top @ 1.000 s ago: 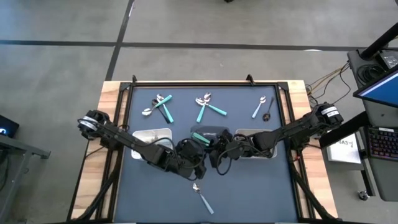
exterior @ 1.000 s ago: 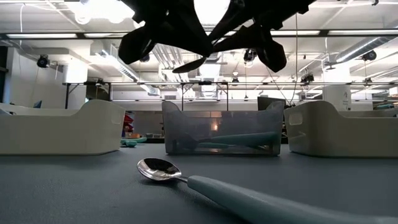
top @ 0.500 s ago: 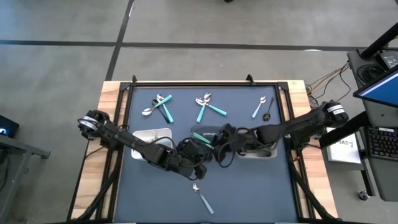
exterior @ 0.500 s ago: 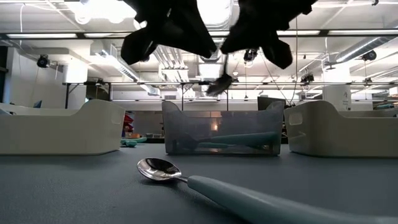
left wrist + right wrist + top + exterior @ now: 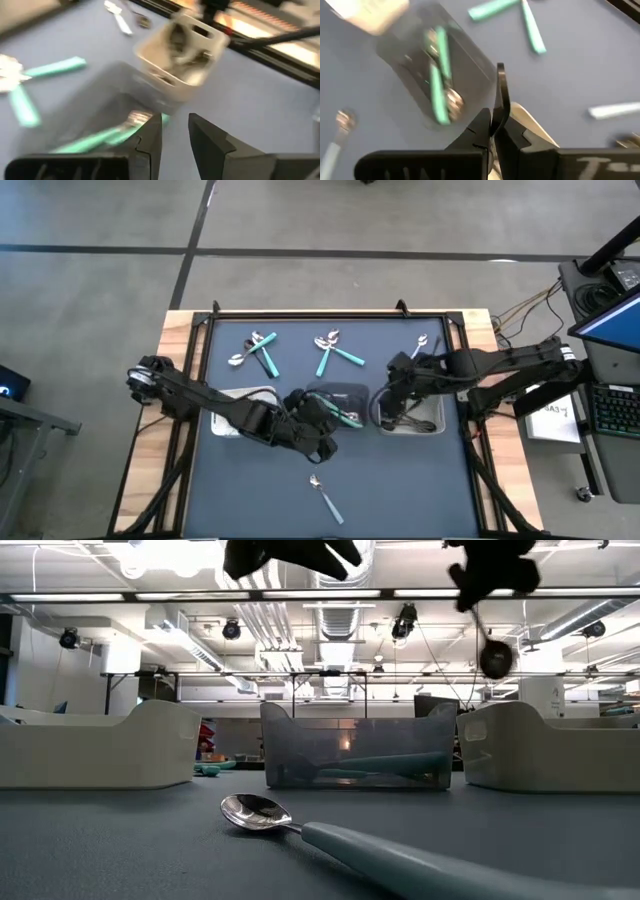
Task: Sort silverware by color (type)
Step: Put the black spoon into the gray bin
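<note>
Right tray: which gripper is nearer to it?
Right. The right gripper, holding a dark spoon, hangs at the right tray's left edge; the left gripper is over the middle tray.

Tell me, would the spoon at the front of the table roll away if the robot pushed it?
Probably not. The spoon lies flat with its bowl on the mat, so it would likely slide or spin rather than roll. Its shiny bowl looks smooth, so it may be slippery to pinch. It looks stiff, not floppy.

Two dark jointed arms end in black two-fingered tools.
</note>
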Controlling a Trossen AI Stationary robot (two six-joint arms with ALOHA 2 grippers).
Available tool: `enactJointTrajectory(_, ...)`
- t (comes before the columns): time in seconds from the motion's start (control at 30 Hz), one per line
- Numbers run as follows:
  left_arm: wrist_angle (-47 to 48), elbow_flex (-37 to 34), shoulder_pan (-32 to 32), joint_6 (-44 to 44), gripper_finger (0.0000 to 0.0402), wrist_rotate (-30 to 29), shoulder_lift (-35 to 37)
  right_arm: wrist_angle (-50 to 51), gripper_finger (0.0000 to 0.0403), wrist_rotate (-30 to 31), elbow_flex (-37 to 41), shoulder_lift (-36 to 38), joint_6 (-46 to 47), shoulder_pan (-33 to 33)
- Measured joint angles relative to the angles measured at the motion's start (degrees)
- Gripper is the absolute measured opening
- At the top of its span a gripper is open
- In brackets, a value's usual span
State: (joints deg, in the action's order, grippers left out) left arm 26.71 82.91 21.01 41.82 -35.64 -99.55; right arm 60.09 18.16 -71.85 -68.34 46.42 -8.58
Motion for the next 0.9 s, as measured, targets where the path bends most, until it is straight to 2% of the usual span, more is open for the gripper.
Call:
enactJointTrajectory(0.17,16.78,7.47,-2.46,-0.10,0.0079,-7.13,0.00,9.81,0.0008,-0.07,0.49,-0.83,0.36,0.00)
enactJointTrajectory(0.3,26.95,11.39,-5.71,-0.47,0.0079,-7.78,0.02,11.66,0.0009,1.09,3.95,-2.38,-1.62,0.00)
enactJointTrajectory(0.4,31.15,12.12,-8.72,-1.89,0.0079,-5.93,0.02,11.56,0.0009,1.39,6.12,-3.17,-5.32,0.00)
enactJointTrajectory(0.57,30.68,11.29,-15.74,-5.68,0.0079,0.52,0.00,11.28,0.0023,1.44,8.26,-3.89,-6.75,0.05)
enactJointTrajectory(0.73,24.28,9.74,-23.96,-12.89,0.0079,8.12,-1.23,11.19,0.0065,1.64,9.43,-3.80,-9.13,0.62)
enactJointTrajectory(0.9,18.56,8.84,-32.48,-16.46,0.0079,17.95,-5.21,11.00,0.0113,7.25,9.58,-3.84,-10.01,1.83)
